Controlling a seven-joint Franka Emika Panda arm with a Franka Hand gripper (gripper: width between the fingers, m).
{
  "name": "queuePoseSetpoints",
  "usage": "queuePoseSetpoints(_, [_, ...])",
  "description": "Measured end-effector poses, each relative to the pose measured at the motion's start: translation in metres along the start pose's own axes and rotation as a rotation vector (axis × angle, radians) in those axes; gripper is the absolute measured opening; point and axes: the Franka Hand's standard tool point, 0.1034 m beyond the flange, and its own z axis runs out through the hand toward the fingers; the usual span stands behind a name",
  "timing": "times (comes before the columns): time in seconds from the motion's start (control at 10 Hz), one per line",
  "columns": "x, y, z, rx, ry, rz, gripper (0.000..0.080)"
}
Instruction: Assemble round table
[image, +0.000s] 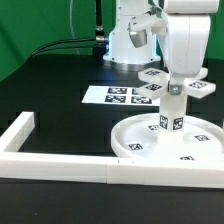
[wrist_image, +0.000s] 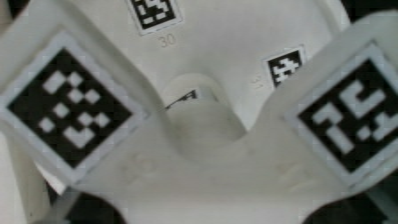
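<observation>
The large rimmed round disc (image: 140, 140) lies flat on the black table at the exterior view's right. The short cylinder leg (image: 171, 115) stands upright on the middle of the disc, with tags on its sides. My gripper (image: 174, 90) comes straight down and is closing at the leg's top. In the wrist view the cross-shaped piece (wrist_image: 196, 130) fills the picture with a big tag on each side, at my gripper (wrist_image: 217, 206); the disc (wrist_image: 222, 35) shows beyond it. The cross-shaped piece (image: 153, 74) sits on top of the leg, partly hidden by my arm.
The marker board (image: 112, 95) lies flat left of the cross-shaped piece. The long white square-bar frame (image: 60, 160) runs along the front and turns back at the exterior view's left (image: 17, 133). The robot base (image: 130, 40) stands at the back.
</observation>
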Motion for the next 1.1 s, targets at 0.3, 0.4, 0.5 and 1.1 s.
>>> queuePoseSetpoints(0.3, [-0.0005,0.0000,0.0001,0.000,0.001,0.112,0.0447])
queuePoseSetpoints(0.4, [-0.0006,-0.0003,0.0004,0.001,0.003,0.225,0.0447])
queuePoseSetpoints(0.5, [-0.0016,-0.0003,0.0004,-0.001,0.008,0.367,0.0447])
queuePoseSetpoints(1.1, [-0.0014,0.0001,0.0012,0.001,0.031,1.046,0.0448])
